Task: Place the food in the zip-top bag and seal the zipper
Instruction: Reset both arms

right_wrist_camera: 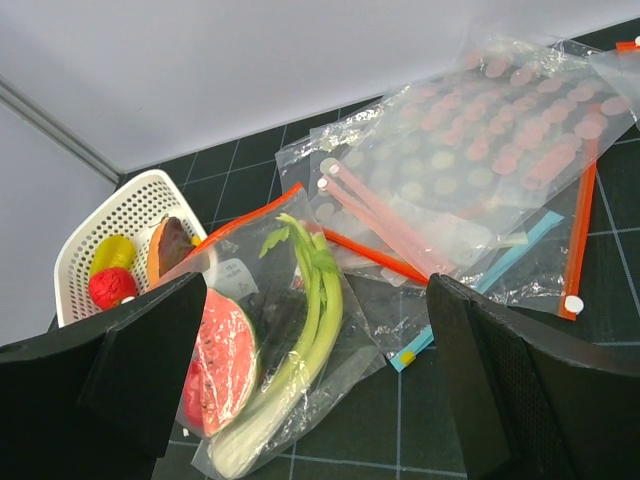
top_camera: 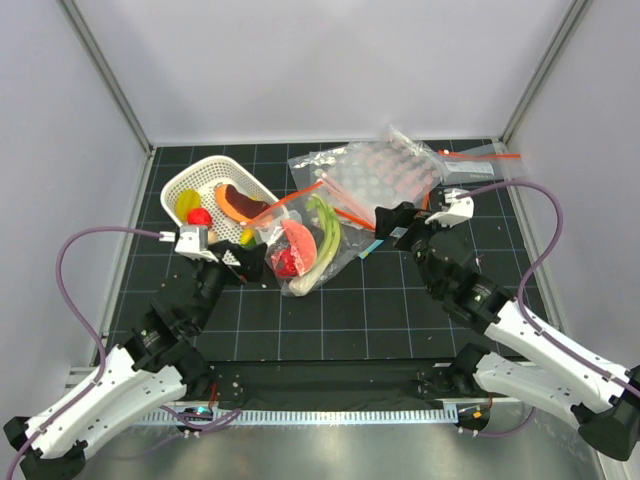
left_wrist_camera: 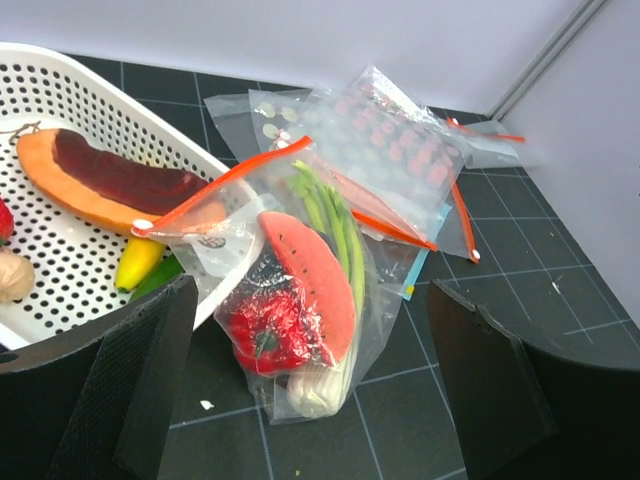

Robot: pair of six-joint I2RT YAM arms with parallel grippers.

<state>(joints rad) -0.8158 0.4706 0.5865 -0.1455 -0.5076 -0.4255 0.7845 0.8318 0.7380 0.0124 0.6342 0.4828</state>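
Observation:
The zip-top bag (top_camera: 318, 255) lies on the mat right of the basket, and its mouth end rests on the basket rim. Inside it are the watermelon wedge (left_wrist_camera: 315, 280), the small red fruit (left_wrist_camera: 262, 328) and the green-and-white stalk (left_wrist_camera: 338, 225). The orange-red zipper (left_wrist_camera: 225, 180) runs along the bag's top. I cannot tell whether it is pressed shut. My left gripper (top_camera: 246, 262) is open and empty, just left of the bag's bottom end. My right gripper (top_camera: 392, 222) is open and empty, to the right of the bag. The right wrist view shows the bag (right_wrist_camera: 380, 345), wedge (right_wrist_camera: 222, 360) and stalk (right_wrist_camera: 312, 325) between the fingers.
A white slotted basket (top_camera: 212, 168) at the back left holds an orange-and-dark slice (top_camera: 238, 203) and small yellow and red toys. Several other clear bags (top_camera: 390, 172) with orange-red and blue strips lie in a heap at the back right, partly under the food bag's mouth.

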